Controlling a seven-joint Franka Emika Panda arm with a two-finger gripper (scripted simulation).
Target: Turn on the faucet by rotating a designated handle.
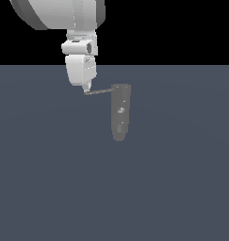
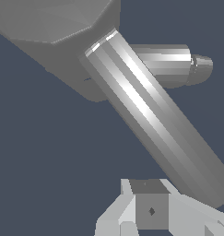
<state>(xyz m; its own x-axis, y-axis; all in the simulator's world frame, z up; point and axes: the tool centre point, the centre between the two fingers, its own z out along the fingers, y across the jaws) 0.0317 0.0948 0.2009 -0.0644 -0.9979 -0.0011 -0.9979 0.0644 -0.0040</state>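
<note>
Where the dull grey tapered faucet column [image 1: 120, 112] stands mid-scene, its thin straight grey handle rod [image 1: 99, 92] projects toward the exterior view's left, free end at the white gripper [image 1: 86, 89]. No writing is legible. Finger state cannot be told; the arm above is cropped.

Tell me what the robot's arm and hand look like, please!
The arm is big, smooth and white with light grey shading, built from rounded chunky sections stacked together. It narrows to a pale hand ending in a small pointed tip. In the wrist view the hand looks blocky, with flat white and grey faces and one tiny dark diamond mark. No cables or stickers show.
</note>
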